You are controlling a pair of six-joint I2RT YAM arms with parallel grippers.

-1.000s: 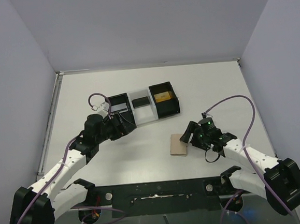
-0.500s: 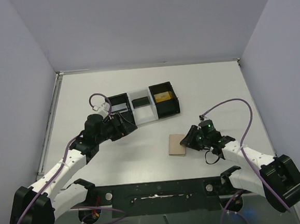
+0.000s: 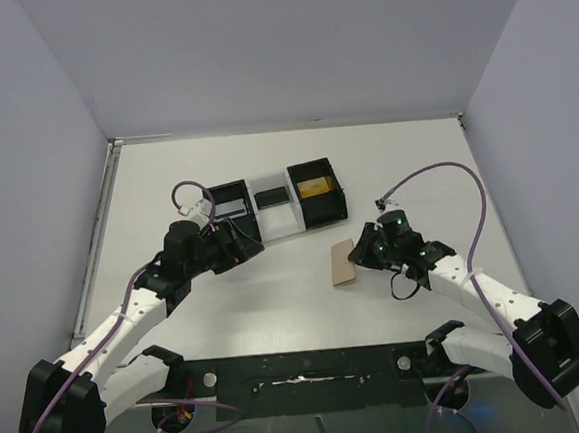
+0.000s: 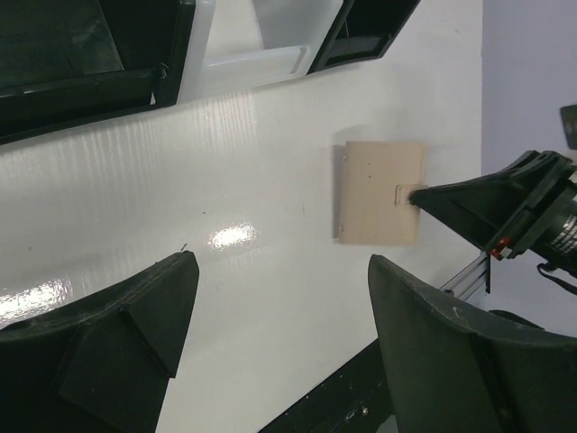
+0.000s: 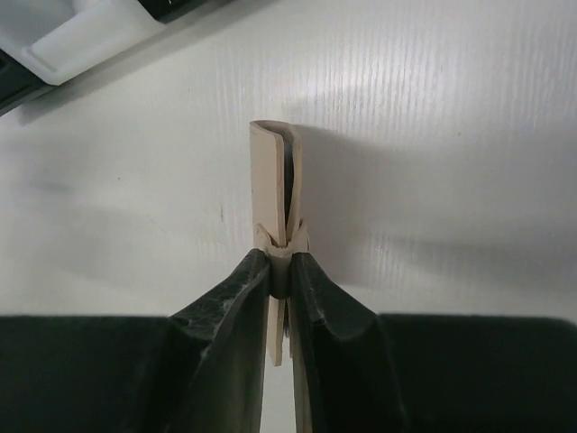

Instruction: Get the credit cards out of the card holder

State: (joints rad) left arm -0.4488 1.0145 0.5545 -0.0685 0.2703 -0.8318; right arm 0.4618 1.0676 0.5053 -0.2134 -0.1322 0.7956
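Right gripper (image 5: pixel 281 271): fingers (image 5: pixel 236 311) clamped on the near edge of the card holder (image 5: pixel 274 194), one on each face.
Card holder: tan, seen edge-on in the right wrist view with its folded end at the far side. It casts a shadow on the table (image 3: pixel 276 298) beside it. In the top view it lies right of centre, tilted, below the tray (image 3: pixel 327 211).
Credit cards: only a dark sliver shows between the holder's two leaves, and I cannot tell whether it is a card.
Left gripper (image 3: pixel 239 242): jaws wide apart, nothing between them, left of centre, just below the tray's left black compartment.
Tray: black, white and black compartments, centre of the top view. A yellow piece (image 3: pixel 314 186) lies in the right-hand one.
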